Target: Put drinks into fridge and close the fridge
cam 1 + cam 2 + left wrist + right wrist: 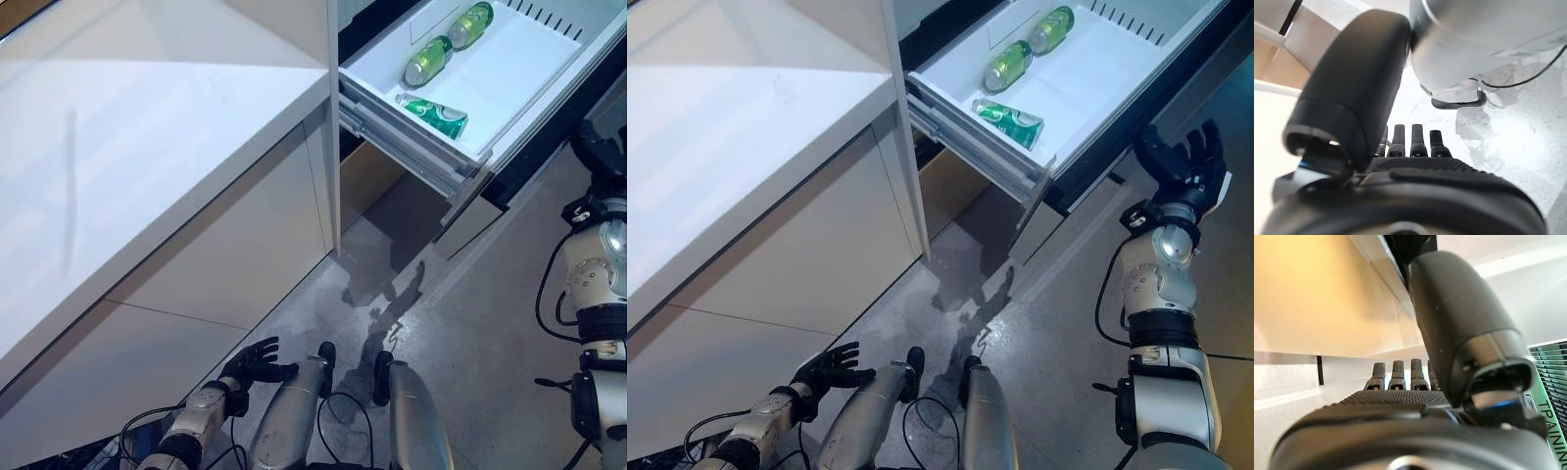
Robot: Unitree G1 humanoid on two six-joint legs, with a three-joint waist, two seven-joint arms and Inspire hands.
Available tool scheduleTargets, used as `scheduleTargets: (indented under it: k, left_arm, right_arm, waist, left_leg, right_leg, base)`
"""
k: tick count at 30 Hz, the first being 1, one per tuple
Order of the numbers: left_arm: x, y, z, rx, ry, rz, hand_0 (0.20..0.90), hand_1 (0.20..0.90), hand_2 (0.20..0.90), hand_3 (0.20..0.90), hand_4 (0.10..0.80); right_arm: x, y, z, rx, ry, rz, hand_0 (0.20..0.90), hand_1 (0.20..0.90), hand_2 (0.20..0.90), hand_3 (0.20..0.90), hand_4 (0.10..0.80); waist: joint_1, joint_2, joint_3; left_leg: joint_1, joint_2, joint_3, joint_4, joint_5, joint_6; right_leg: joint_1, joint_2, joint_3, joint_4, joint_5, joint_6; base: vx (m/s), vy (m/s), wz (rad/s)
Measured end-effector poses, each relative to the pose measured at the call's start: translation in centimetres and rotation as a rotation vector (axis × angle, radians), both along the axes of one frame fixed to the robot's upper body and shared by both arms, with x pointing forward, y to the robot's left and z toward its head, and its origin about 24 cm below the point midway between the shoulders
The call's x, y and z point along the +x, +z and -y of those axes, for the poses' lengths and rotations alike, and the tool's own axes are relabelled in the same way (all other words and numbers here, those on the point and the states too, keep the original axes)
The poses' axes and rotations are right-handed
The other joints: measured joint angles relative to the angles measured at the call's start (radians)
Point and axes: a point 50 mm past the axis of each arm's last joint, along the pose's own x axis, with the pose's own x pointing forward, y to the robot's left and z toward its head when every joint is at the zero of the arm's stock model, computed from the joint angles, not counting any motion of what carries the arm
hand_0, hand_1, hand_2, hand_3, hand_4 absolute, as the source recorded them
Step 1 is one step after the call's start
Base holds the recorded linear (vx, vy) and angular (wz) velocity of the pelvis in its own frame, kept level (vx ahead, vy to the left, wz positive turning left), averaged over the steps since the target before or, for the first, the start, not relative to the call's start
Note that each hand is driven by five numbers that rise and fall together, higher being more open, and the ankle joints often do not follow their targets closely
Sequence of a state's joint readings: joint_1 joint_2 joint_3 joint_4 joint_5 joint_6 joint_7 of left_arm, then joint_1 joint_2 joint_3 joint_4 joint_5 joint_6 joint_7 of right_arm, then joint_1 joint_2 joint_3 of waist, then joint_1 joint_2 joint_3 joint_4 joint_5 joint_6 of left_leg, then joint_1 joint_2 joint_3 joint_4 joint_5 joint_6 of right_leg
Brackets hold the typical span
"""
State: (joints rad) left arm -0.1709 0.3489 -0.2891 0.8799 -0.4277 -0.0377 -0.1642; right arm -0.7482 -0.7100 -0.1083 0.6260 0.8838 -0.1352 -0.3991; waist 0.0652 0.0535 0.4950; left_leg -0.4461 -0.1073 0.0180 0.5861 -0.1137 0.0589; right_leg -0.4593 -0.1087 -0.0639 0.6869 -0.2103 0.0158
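A white fridge drawer (1097, 69) stands pulled out at the upper right. Three green drink cans lie on their sides in it: one near the front rim (1009, 119), one in the middle (1007, 66) and one at the back (1050, 28). My right hand (1185, 166) is raised just to the right of the drawer's front, open with fingers spread, holding nothing; its straight fingers (1400, 374) show in the right wrist view. My left hand (257, 364) hangs low near the floor by the cabinet, open and empty, with its fingers (1410, 142) straight in the left wrist view.
A long white counter (147, 127) fills the left, with pale cabinet doors (225, 264) under it. A tan opening (367, 181) lies beneath the drawer. Grey floor (490, 333) spreads between the cabinets and my right arm.
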Motion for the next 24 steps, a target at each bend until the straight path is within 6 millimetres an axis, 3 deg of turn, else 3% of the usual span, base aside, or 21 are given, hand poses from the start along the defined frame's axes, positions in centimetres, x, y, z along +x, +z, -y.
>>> scheduleTargets:
  k: [10, 17, 24]
  left_arm:
    - [0.6, 0.6, -0.1, -0.028, 0.061, 0.051, 0.900, 0.900, 0.900, 0.900, 0.800]
    - [-1.3, -0.6, -0.4, -0.024, 0.079, -0.011, 0.900, 0.900, 0.900, 0.900, 0.800]
    - [-1.4, -0.7, -0.3, -0.033, 0.075, -0.016, 0.900, 0.900, 0.900, 0.900, 0.800]
  right_arm:
    - [1.2, 3.3, -2.1, -0.094, 0.162, 0.136, 0.900, 0.900, 0.900, 0.900, 0.800]
    - [1.6, 4.1, -2.9, -0.131, 0.214, 0.159, 0.900, 0.900, 0.900, 0.900, 0.800]
    - [2.8, 5.4, -4.0, -0.194, 0.253, 0.109, 0.900, 0.900, 0.900, 0.900, 0.800]
  waist:
    - [0.010, 0.014, 0.007]
    - [0.017, 0.015, 0.008]
    - [0.044, 0.026, 0.013]
  left_leg:
    - [-0.125, -0.004, -0.009, 0.083, 0.001, -0.009]
    - [-0.143, -0.022, -0.048, 0.083, 0.005, -0.017]
    - [-0.128, -0.031, -0.091, 0.075, 0.010, -0.029]
  right_leg:
    - [-0.124, -0.007, -0.012, 0.079, 0.006, -0.014]
    - [-0.136, -0.013, -0.035, 0.083, 0.006, -0.021]
    - [-0.113, -0.018, -0.069, 0.074, -0.001, -0.035]
  base:
    - [0.005, 0.055, -0.02]
    - [0.030, 0.024, 0.02]
    - [0.042, 0.023, 0.08]
